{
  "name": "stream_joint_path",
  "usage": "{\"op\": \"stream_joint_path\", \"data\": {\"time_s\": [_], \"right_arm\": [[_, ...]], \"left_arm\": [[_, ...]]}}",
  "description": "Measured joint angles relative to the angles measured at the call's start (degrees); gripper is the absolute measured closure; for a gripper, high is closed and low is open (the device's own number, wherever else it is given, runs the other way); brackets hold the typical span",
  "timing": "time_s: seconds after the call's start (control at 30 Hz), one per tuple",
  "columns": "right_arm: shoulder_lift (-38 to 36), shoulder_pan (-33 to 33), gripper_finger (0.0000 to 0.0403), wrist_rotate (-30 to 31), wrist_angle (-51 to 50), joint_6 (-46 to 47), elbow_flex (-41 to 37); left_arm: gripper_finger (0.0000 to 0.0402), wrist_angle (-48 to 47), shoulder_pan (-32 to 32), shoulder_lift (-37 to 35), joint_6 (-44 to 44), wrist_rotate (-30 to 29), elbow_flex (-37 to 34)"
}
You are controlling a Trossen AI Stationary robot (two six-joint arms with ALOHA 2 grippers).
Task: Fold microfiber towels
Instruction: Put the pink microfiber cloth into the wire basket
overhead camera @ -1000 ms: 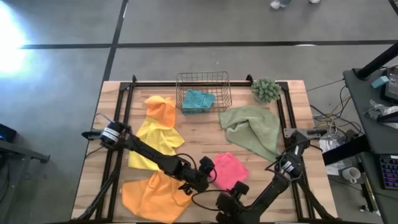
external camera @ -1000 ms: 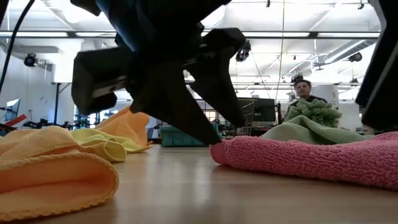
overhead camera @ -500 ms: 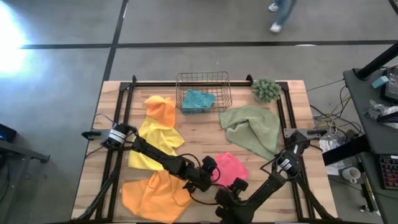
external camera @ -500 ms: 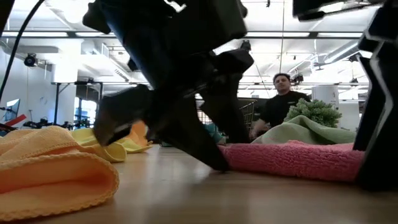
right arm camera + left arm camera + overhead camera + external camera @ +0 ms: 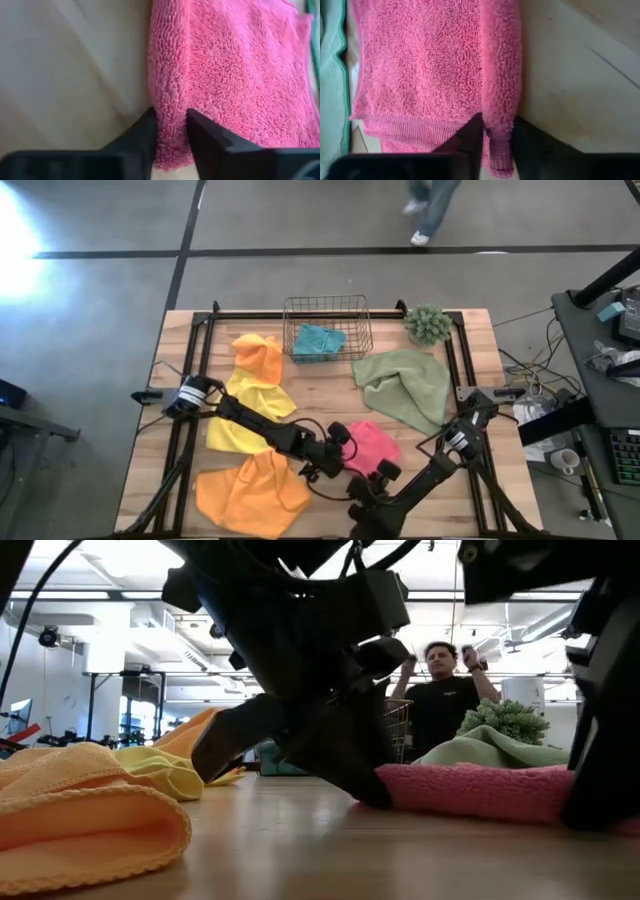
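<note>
Pinching the pink towel (image 5: 368, 446) at its near edge, left tool (image 5: 492, 131) and right tool (image 5: 170, 120) (both clamped on pile) should lift evenly off the surface (image 5: 320, 395).

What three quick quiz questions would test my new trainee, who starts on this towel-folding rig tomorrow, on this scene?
1. True or false: both grippers pinch the pink towel.
2. Which towel lies in the wire basket? A orange, B teal, C yellow.
3. Fill in: the left gripper and right gripper each grip the pink towel's ____.

Key: 1 true; 2 B; 3 edge.
</note>
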Motion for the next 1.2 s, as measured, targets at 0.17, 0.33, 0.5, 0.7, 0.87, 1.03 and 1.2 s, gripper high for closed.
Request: {"op": "stream_joint_path", "data": {"time_s": [0.17,0.33,0.5,0.7,0.87,1.03,1.2], "right_arm": [[-0.17,-0.98,0.0386,-0.59,-3.66,-0.28,-0.40],[-1.60,-1.22,0.0393,-0.50,-4.99,-0.09,-0.48],[-4.83,-1.14,0.0393,1.12,-4.54,0.06,0.23],[-10.29,-1.60,0.0394,2.37,-3.69,0.02,0.46],[-14.19,-2.56,0.0394,4.79,-1.77,-0.91,0.52],[-17.26,-3.95,0.0394,6.76,-1.09,-4.15,0.81],[-19.38,-6.05,0.0394,7.60,-0.90,-9.42,3.40]], "left_arm": [[0.0395,0.04,0.05,0.04,-0.01,0.03,-0.02],[0.0389,-0.79,-0.01,-0.23,-0.05,0.12,0.19],[0.0389,-3.08,-0.06,-3.02,-1.08,0.25,0.57],[0.0389,-7.16,-0.08,-7.45,-2.28,0.27,1.01],[0.0389,-9.99,-0.07,-11.99,-4.26,0.27,1.11],[0.0389,-14.28,-0.04,-15.74,-5.25,0.25,1.07],[0.0389,-17.51,0.39,-18.74,-7.64,0.19,1.07]]}}
